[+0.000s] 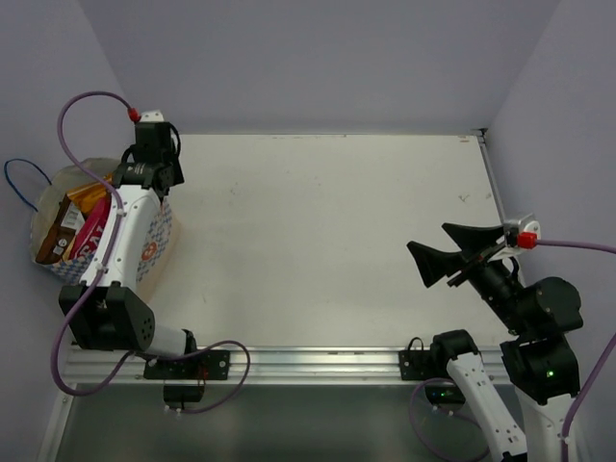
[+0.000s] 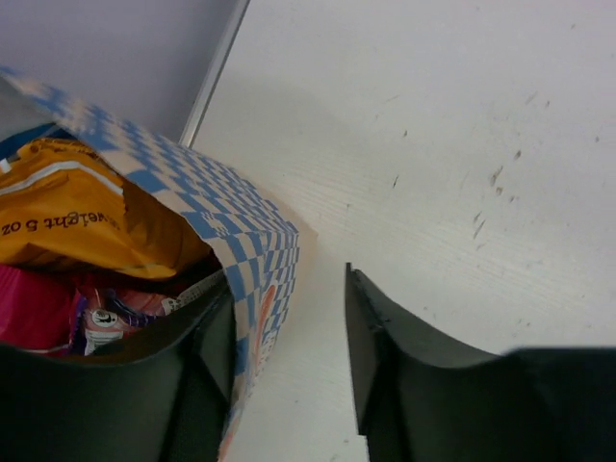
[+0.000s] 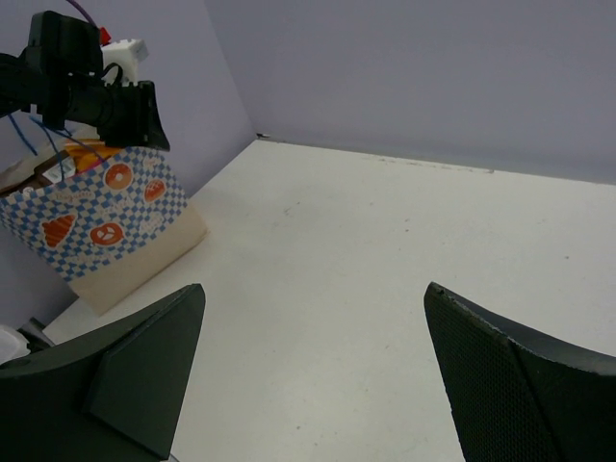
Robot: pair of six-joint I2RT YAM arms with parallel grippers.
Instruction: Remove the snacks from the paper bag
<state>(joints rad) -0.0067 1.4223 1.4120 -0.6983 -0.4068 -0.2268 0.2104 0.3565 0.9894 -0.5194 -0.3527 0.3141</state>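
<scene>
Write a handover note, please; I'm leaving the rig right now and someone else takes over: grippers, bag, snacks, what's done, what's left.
Left gripper: half open and closing, straddling the wall of the paper bag at its rim, one finger inside, one outside.
Right gripper: open, empty, above the table on the right.
The paper bag sits at the table's left edge with the snacks inside, among them an orange-yellow packet and a pink packet.
Done: nothing; no packet lies on the table.
Left: take out every packet.

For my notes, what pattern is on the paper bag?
The paper bag has blue-and-white checks with orange marks, best seen in the right wrist view.
</scene>
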